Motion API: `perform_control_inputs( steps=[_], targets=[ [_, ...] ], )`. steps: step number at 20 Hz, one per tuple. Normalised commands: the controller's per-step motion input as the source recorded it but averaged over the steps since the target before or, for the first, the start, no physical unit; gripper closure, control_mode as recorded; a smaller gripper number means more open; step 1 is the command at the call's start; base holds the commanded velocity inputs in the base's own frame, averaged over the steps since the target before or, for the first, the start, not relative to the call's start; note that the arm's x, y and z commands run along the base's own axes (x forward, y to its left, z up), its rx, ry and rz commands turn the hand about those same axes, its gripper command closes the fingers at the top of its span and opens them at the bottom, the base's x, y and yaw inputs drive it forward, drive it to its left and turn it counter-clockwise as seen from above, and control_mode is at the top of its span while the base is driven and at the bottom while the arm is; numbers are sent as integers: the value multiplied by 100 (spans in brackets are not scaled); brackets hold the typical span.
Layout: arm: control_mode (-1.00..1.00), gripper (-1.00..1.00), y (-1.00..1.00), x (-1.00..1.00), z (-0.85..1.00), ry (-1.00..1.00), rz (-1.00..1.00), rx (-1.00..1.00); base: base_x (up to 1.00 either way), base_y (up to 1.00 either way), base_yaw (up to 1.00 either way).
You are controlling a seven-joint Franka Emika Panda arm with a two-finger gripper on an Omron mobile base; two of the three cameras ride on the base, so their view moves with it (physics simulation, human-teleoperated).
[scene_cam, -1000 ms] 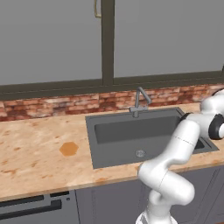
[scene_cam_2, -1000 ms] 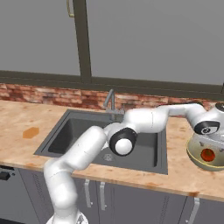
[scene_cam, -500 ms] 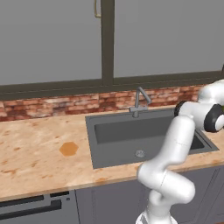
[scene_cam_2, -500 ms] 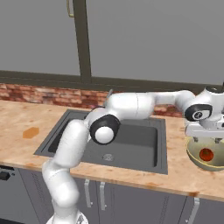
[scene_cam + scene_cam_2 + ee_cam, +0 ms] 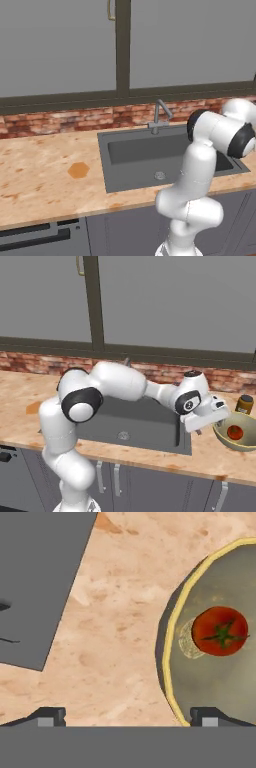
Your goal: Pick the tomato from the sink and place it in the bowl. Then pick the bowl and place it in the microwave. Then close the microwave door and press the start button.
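- Kitchen counter [image 5: 40, 185] of pale, mottled orange-beige stone runs across the base views, with grey cabinet fronts [image 5: 165, 493] and slim metal handles beneath its front edge.
- Nearest on that counter, at the right end, stands the pale yellow-beige round shallow bowl [image 5: 246, 444]; the small round red-orange tomato [image 5: 234, 432] lies inside it, on the bowl's floor.
- From the hand camera the tomato [image 5: 220, 631] shows its dark green stem star and sits clear of the bowl's yellow rim [image 5: 170, 637].
- Two-finger gripper [image 5: 214, 423] on the white arm hovers just beside the bowl's left rim, above the counter; its jaws are spread wide and hold nothing.
- Its dark fingertips [image 5: 50, 716] stand far apart at the bottom of the hand view, one over bare stone, the other over the bowl.
- Left of the bowl, the dark grey rectangular recessed sink [image 5: 165, 157] is cut into the counter, a small round silver drain [image 5: 159, 175] on its floor.
- A flat orange-brown hexagonal mark [image 5: 78, 170] lies on the stone to the sink's left.
- A small brown jar with a dark lid [image 5: 244, 404] stands behind the bowl.
- At the sink's far edge rises a thin angular metal faucet [image 5: 159, 116].
- Behind it a low red-brick backsplash [image 5: 65, 120] runs along the wall, topped by a dark ledge.
- Above, large plain grey panels [image 5: 55, 45] are split by a dark vertical post [image 5: 122, 45].
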Motion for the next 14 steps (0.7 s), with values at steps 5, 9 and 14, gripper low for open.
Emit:
perform_control_inputs(
  steps=[5, 9, 14],
  targets=[
    [-100, -100, -8, 32, -23, 15, 12, -17, 0, 0, 0],
    [-100, -100, -26, 41, 0, 2, 8, -13, 0, 0, 0],
    [-100, -100, -26, 23, 0, 0, 8, -8, 0, 0, 0]
  ],
)
